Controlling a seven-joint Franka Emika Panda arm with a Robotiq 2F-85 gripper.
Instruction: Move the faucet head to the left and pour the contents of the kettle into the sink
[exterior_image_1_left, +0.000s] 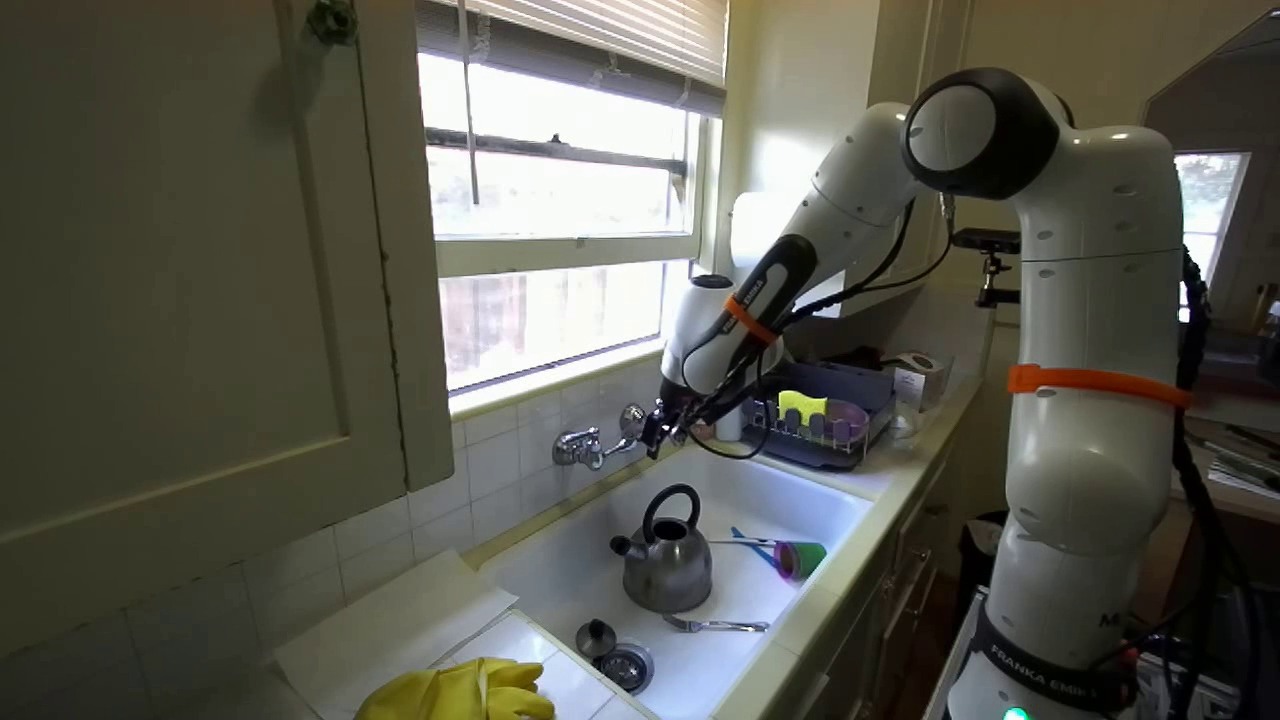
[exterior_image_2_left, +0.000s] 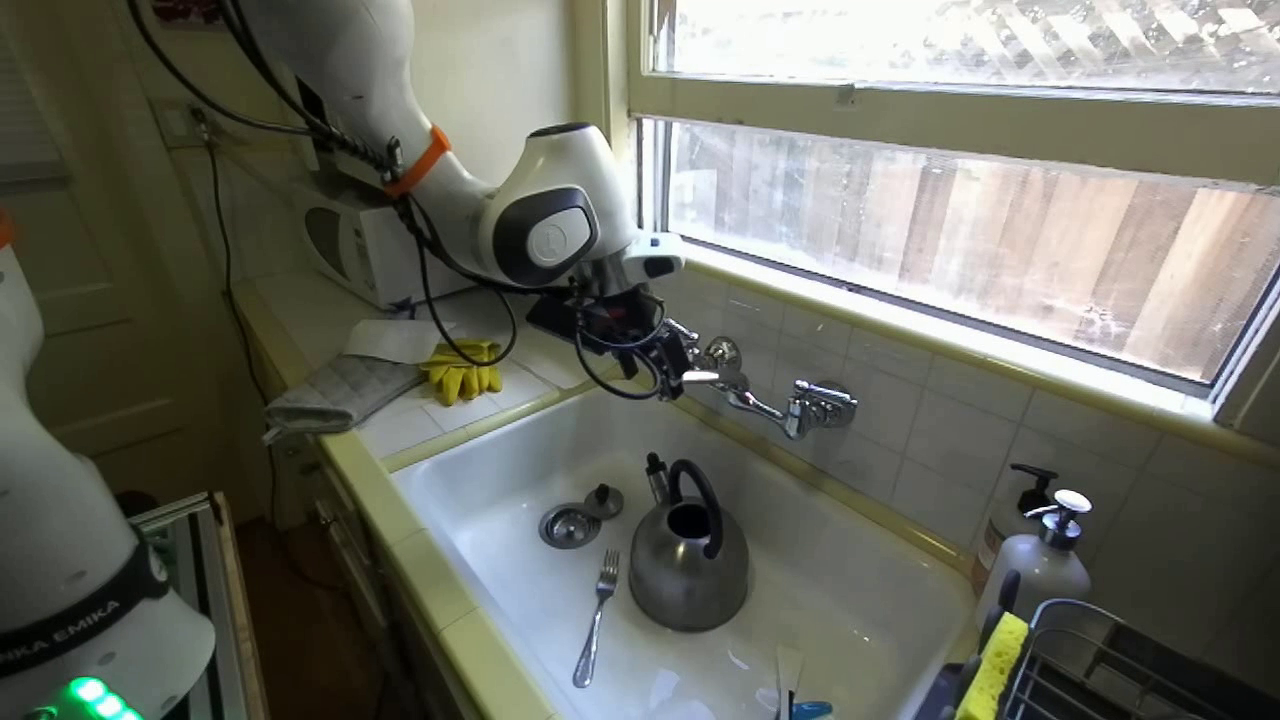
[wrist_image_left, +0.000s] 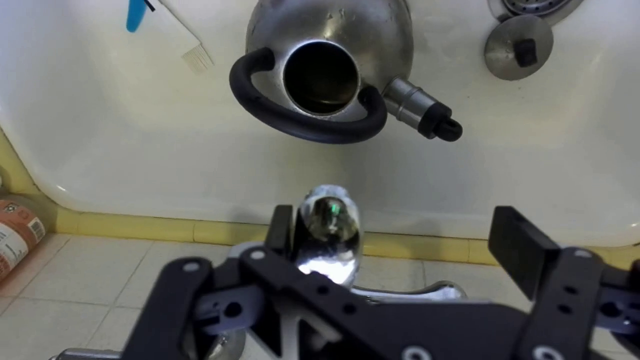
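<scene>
Faucet head (wrist_image_left: 328, 230) | between pincer (wrist_image_left: 395, 232) jaws, wide apart, clasping nothing | kettle (exterior_image_2_left: 690, 575) in sink (exterior_image_2_left: 820, 590)

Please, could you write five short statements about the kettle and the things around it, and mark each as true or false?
1. The metal kettle stands upright in the white sink. True.
2. The kettle is closed. False: the kettle lid lies off it, by the drain in the sink.
3. The chrome faucet is mounted on the tiled wall. True.
4. The kettle is being gripped. False: the end effector has its jaws open, and in the wrist view the faucet head shows between them.
5. A metal fork lies in the sink. True.
</scene>
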